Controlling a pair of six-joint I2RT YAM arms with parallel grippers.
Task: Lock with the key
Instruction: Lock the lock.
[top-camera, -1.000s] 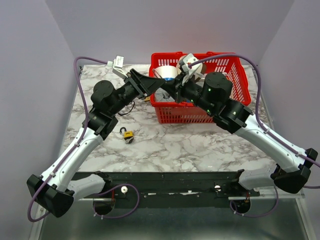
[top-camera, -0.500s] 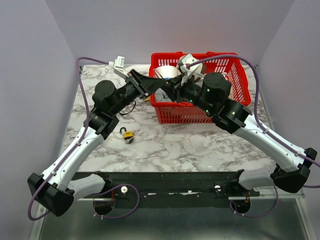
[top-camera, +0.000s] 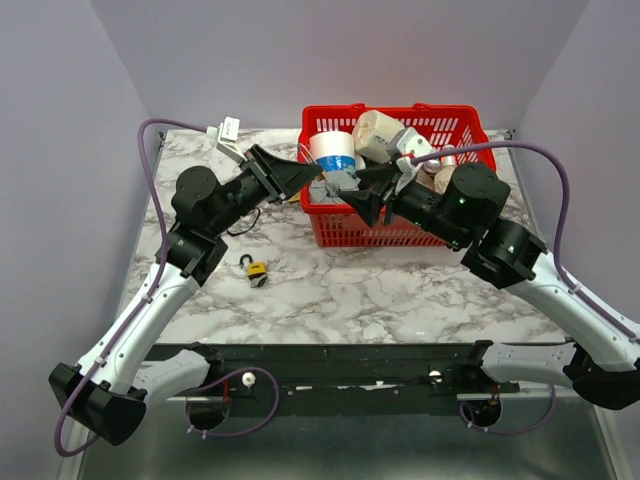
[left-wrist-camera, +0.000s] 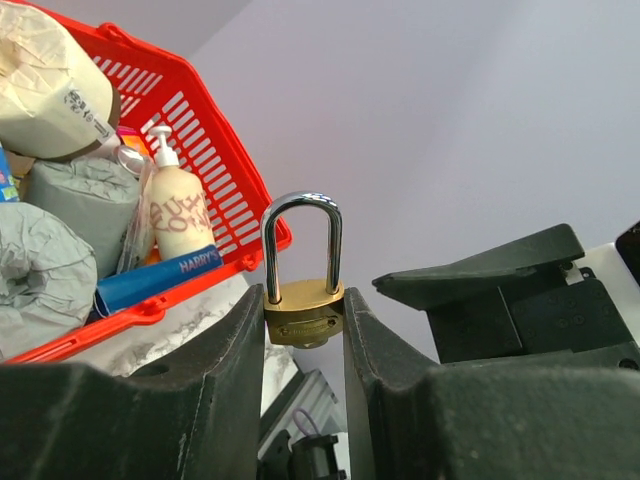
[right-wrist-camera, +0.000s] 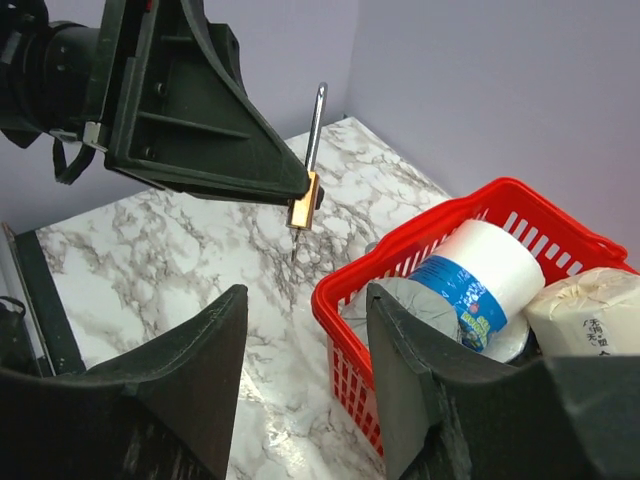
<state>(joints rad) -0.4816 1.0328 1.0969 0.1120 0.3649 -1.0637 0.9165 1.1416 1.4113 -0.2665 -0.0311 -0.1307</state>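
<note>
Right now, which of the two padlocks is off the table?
The brass padlock clamped in the left gripper; the other padlock lies on the marble table.

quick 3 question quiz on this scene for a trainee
1. What does the left gripper hold? A) a lock B) a bottle C) a tape roll
2. True or false: the right gripper is shut on a key.
3. Fill in: the second lock lies on the ___, outside the basket.

Key: 1 A; 2 false, it is open and empty; 3 table.
</note>
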